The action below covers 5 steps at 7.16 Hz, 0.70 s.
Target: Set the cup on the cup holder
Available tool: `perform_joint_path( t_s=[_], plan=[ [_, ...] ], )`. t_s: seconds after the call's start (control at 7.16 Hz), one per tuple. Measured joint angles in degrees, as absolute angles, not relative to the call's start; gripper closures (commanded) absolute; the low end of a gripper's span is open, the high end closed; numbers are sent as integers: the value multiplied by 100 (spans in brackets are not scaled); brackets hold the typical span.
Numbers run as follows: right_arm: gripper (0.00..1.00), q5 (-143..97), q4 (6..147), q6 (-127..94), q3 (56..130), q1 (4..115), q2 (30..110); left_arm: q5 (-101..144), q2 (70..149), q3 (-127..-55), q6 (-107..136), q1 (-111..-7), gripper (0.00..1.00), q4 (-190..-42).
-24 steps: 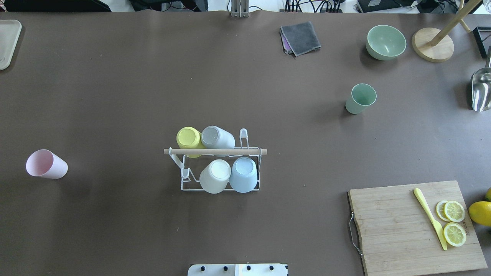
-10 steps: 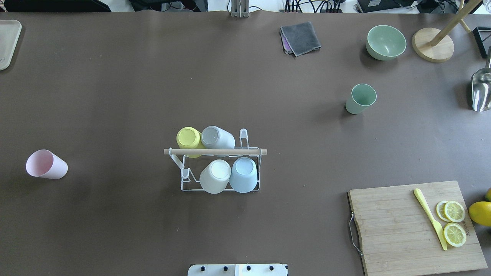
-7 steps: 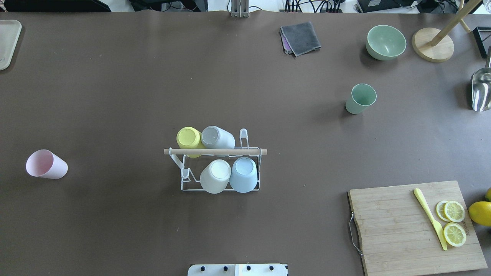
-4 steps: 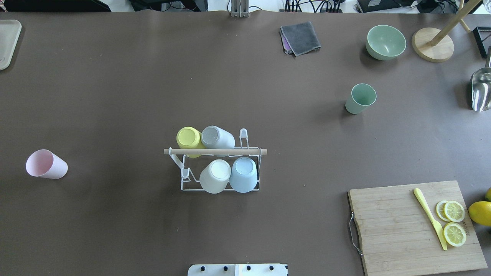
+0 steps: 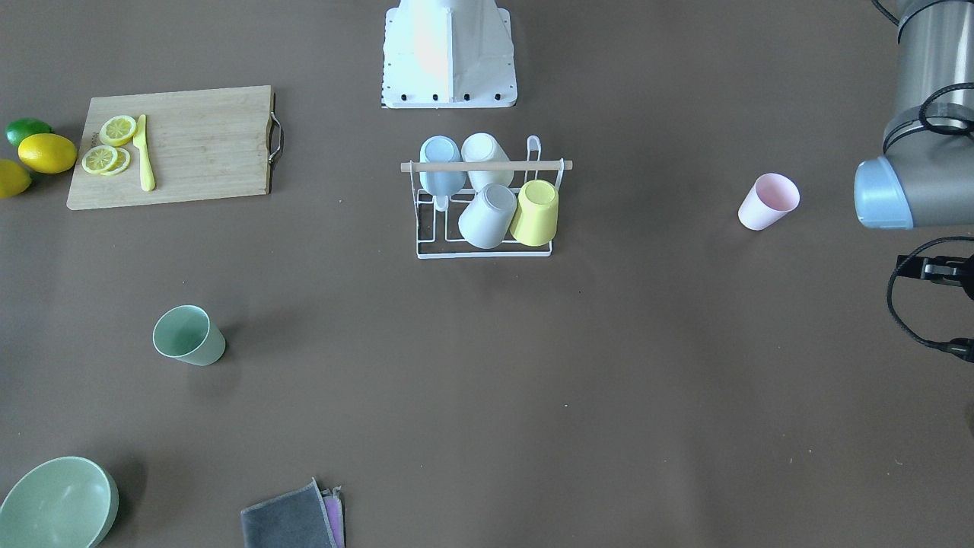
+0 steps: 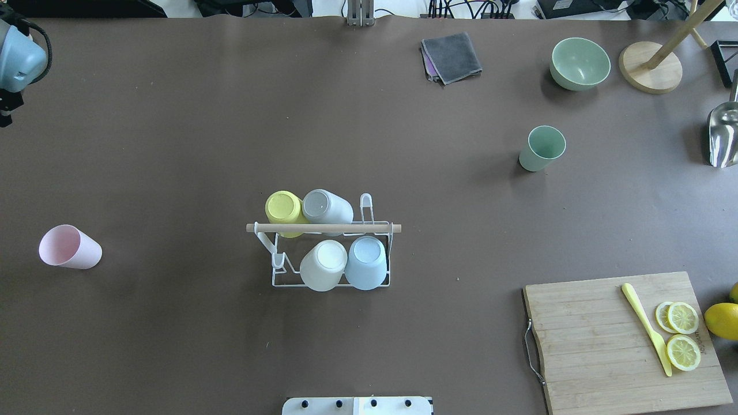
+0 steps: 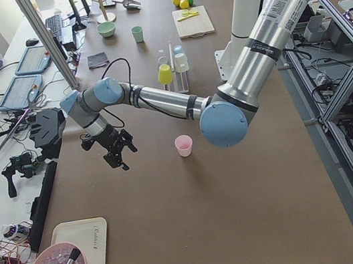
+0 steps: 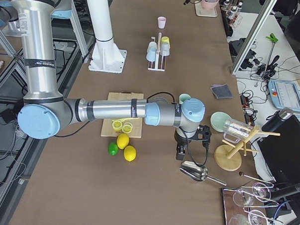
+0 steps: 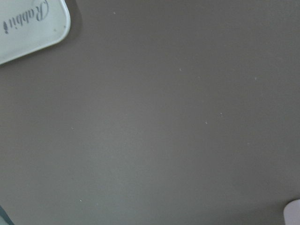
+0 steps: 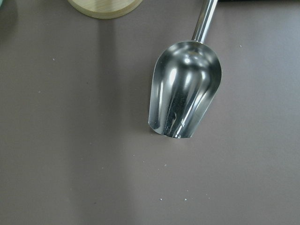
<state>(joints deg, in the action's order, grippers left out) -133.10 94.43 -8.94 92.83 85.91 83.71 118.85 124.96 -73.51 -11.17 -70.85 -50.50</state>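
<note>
The cup holder (image 6: 323,228), a white wire rack with a wooden rod, stands mid-table and holds several upturned cups; it also shows in the front view (image 5: 487,165). A pink cup (image 6: 69,248) stands upright at the left and a green cup (image 6: 542,148) stands at the right. My left gripper (image 7: 119,162) hovers over the table's far-left part, apart from the pink cup (image 7: 183,146). My right gripper (image 8: 179,154) hangs near the metal scoop (image 8: 197,172). Both are open.
A cutting board (image 6: 594,340) with lemon slices and a yellow knife lies front right. A green bowl (image 6: 579,63), grey cloth (image 6: 452,56), wooden stand (image 6: 650,66) and the scoop (image 6: 723,135) sit at the back right. A white tray (image 9: 28,28) lies far left.
My left arm's wrist has come into the overhead view at the top left corner, over the tray. The cups and the rack have not moved.
</note>
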Motion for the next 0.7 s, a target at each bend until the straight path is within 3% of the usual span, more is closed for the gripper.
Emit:
perform_joint_path(
  t_s=[0.7],
  plan=[
    [0, -13019, 9515, -1881, 9494, 7317, 7231, 11451, 13056, -6738, -1320, -6223, 3, -4647]
  ],
)
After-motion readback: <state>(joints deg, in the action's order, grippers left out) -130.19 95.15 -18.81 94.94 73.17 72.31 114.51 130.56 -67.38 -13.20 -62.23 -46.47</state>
